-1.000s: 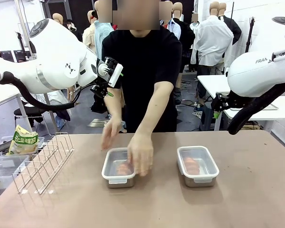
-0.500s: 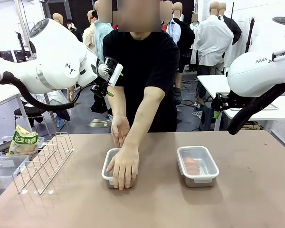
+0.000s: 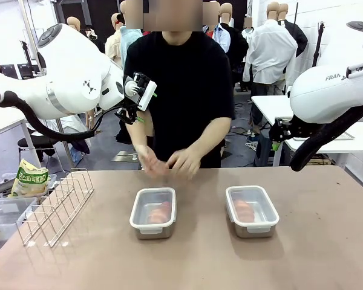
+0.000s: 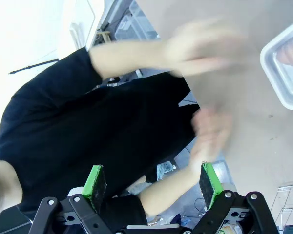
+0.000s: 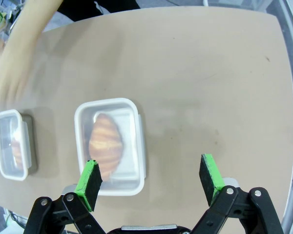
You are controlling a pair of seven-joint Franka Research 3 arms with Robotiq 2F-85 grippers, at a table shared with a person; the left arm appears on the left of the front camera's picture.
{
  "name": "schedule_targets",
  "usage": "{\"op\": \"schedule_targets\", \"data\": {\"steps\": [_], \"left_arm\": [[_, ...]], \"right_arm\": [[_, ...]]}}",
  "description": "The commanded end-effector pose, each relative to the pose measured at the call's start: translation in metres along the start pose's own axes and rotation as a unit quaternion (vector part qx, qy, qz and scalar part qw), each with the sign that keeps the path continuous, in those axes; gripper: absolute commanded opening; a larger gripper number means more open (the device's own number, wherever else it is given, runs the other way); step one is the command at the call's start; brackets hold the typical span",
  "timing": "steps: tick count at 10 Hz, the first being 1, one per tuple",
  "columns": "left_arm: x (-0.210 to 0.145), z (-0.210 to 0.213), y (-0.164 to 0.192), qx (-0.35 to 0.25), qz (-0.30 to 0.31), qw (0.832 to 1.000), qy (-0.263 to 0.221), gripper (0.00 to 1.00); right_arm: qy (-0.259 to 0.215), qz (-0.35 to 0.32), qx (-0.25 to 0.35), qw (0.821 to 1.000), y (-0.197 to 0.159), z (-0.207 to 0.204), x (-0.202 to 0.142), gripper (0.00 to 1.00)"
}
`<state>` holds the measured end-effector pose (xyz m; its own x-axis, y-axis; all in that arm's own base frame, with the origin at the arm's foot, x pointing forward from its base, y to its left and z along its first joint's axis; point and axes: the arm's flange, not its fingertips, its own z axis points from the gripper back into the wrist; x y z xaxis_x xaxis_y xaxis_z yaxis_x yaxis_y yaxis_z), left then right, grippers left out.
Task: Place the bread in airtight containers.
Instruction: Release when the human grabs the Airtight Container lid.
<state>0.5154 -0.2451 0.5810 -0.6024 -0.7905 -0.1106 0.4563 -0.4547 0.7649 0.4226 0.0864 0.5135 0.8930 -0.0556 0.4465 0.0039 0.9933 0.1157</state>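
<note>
Left gripper (image 4: 154, 184) being held wide and empty above the table's far edge, right gripper (image 5: 152, 180) likewise spread wide over the table (image 3: 302, 260), two lidded tins (image 3: 153, 212) (image 3: 251, 210) sitting well apart, one roll (image 5: 105, 141) lying inside each, person's hands (image 3: 169, 162) being held together beyond them.

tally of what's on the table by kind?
Steel containers with lids on: 2, left container and right container.
Bread rolls: 2, one in the left, one in the right.
Wire rack: 1.
Total: 5.
</note>
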Motion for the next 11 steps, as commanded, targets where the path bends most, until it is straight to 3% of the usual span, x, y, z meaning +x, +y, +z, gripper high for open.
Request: {"op": "schedule_targets", "data": {"steps": [1,11], "left_arm": [[-0.0005,0.0006,0.0006,0.003,-0.001,1.000,0.002,1.00],[-0.0005,0.0006,0.0006,0.003,-0.001,1.000,0.002,1.00]], "right_arm": [[0.001,-0.001,0.001,1.000,-0.0010,-0.0005,-0.0001,1.00],[0.001,-0.001,0.001,1.000,-0.0010,-0.0005,-0.0001,1.00]]}}
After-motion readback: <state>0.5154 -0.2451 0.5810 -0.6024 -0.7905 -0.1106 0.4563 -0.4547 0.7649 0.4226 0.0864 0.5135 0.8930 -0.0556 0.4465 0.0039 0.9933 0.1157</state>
